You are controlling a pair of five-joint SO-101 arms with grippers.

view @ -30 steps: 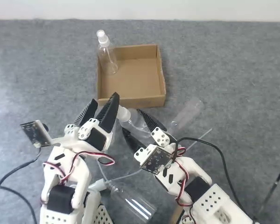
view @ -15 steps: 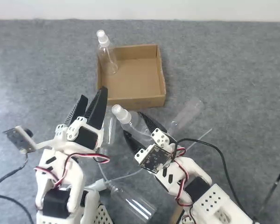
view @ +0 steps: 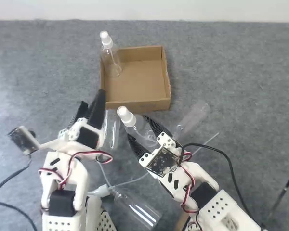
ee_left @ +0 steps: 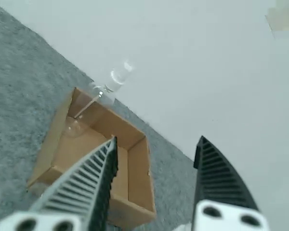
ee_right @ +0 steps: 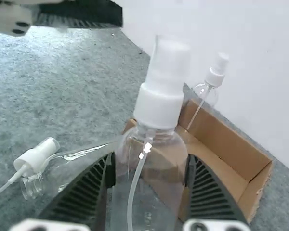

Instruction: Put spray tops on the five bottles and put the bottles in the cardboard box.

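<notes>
Clear capped bottle (ee_right: 156,139), right gripper (ee_right: 150,168) clamped round it

Clear, glossy plastic bottle (ee_right: 154,163) with a smooth white plastic spray top (ee_right: 163,91); matt brown cardboard box (view: 135,82); rough grey cloth-covered table (view: 241,62).

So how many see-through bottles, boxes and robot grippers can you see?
Brown cardboard box: 1
Black-fingered robot grippers: 2 (left gripper, right gripper)
Clear plastic bottles: 5 (one leaning in the box, one in the right gripper, three lying on the grey carpet:)
Total: 8
</notes>
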